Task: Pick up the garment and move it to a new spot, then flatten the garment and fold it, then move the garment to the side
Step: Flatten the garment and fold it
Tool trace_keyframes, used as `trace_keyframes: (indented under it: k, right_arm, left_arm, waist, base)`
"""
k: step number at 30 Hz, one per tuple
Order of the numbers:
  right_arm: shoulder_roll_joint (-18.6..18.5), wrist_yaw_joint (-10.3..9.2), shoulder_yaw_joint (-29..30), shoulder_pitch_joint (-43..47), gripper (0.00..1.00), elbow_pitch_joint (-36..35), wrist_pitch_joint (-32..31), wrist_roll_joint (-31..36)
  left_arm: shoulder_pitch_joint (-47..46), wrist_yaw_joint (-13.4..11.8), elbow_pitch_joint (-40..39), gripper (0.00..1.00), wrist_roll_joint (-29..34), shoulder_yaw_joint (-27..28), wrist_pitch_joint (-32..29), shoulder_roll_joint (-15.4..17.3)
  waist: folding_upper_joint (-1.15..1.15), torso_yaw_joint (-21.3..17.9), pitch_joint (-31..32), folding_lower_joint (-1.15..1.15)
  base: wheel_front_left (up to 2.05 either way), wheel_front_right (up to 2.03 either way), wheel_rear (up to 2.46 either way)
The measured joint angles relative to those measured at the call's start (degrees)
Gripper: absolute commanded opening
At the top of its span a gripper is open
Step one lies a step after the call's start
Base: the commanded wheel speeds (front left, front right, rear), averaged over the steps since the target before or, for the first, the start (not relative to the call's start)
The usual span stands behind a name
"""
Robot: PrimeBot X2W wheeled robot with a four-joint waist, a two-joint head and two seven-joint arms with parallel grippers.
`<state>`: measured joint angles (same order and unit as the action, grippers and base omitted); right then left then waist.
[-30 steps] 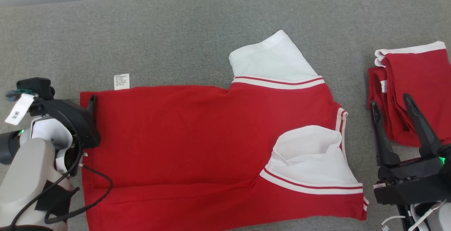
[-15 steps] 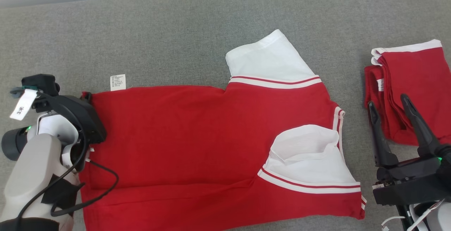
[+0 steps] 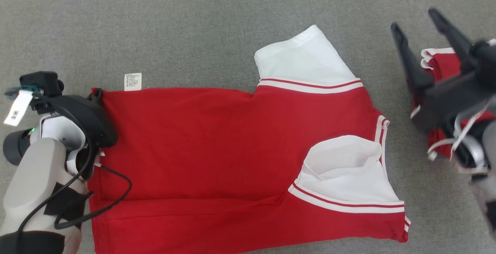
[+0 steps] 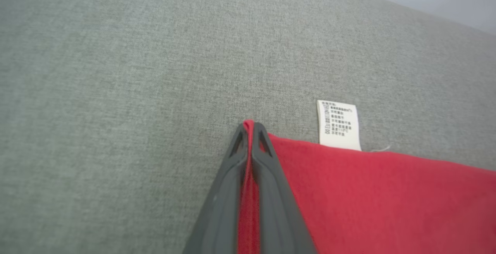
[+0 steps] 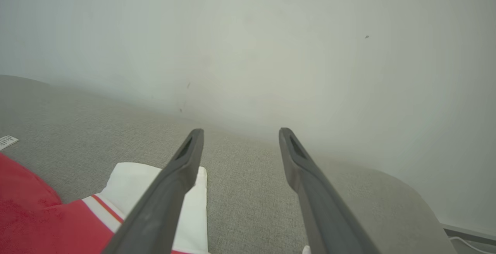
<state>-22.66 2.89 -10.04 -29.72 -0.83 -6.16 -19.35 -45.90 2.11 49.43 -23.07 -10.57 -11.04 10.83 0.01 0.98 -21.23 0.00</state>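
Note:
The garment (image 3: pixel 217 145) is a red shirt with white sleeves, lying half-folded on the grey surface. Its care label (image 3: pixel 133 82) sticks out at the far left corner. My left gripper (image 3: pixel 97 94) is shut on that far left hem corner. In the left wrist view red cloth (image 4: pixel 372 199) is pinched between the closed fingers (image 4: pixel 250 127), with the care label (image 4: pixel 338 125) just to the right. My right gripper (image 3: pixel 418 21) is open and raised at the far right, off the garment. In the right wrist view its fingers (image 5: pixel 240 133) stand apart above a white sleeve (image 5: pixel 135 180).
A stack of folded red garments (image 3: pixel 441 64) lies at the right edge, partly behind my right gripper. The grey cloth surface (image 3: pixel 193 25) stretches bare beyond the garment. A pale wall (image 5: pixel 248 44) rises behind the surface's far edge.
My left gripper closed on the garment's far left hem corner. My right gripper rose and moved away from me, staying open. The camera shifted slightly.

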Motion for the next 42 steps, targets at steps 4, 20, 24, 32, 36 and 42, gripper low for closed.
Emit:
trace_keyframes:
  k: [4, 20, 24, 32, 36, 42]
  right_arm:
    - [0.15, 1.40, -0.91, -8.61, 1.00, 7.17, -4.82, -2.07]
    - [3.97, 3.67, -8.79, -24.13, 1.00, 30.77, -24.84, -6.46]
    - [4.25, 3.67, -9.43, -26.04, 1.00, 34.85, -28.26, -7.15]
    - [5.41, 3.75, -9.37, -29.76, 1.00, 38.05, -29.67, -7.88]
    - [5.36, 3.75, -9.16, -29.78, 1.00, 40.80, -29.70, -7.95]
    - [5.53, 3.75, -8.84, -30.19, 1.00, 42.85, -29.66, -8.08]
  left_arm:
    - [-0.86, 0.49, 0.01, 0.00, 0.00, -0.23, 0.26, -0.18]
    - [-3.86, 2.02, 1.70, 0.00, 0.03, -2.15, 0.76, -2.41]
    - [-4.36, 2.49, 2.42, 0.00, 0.03, -2.56, 1.08, -3.19]
    - [-5.07, 3.02, 2.77, 0.00, 0.03, -2.97, 1.78, -3.78]
    - [-5.91, 3.38, 3.25, 0.00, 0.03, -3.21, 2.05, -4.47]
    - [-6.63, 3.47, 3.58, 0.00, 0.02, -3.37, 2.59, -5.27]
  waist:
    - [0.00, 0.39, -0.73, 0.00]
    - [0.00, 4.12, -2.26, 0.00]
    - [-0.01, 5.22, -2.48, 0.01]
    - [-0.01, 7.02, -3.56, 0.00]
    - [-0.01, 7.95, -4.23, 0.00]
    - [0.00, 8.91, -5.07, 0.00]
  base:
    - [0.00, 0.00, 0.00]
    - [0.00, 0.00, 0.00]
    - [0.00, 0.00, 0.00]
    - [0.00, 0.00, 0.00]
    - [0.00, 0.00, 0.00]
    - [0.00, 0.00, 0.00]
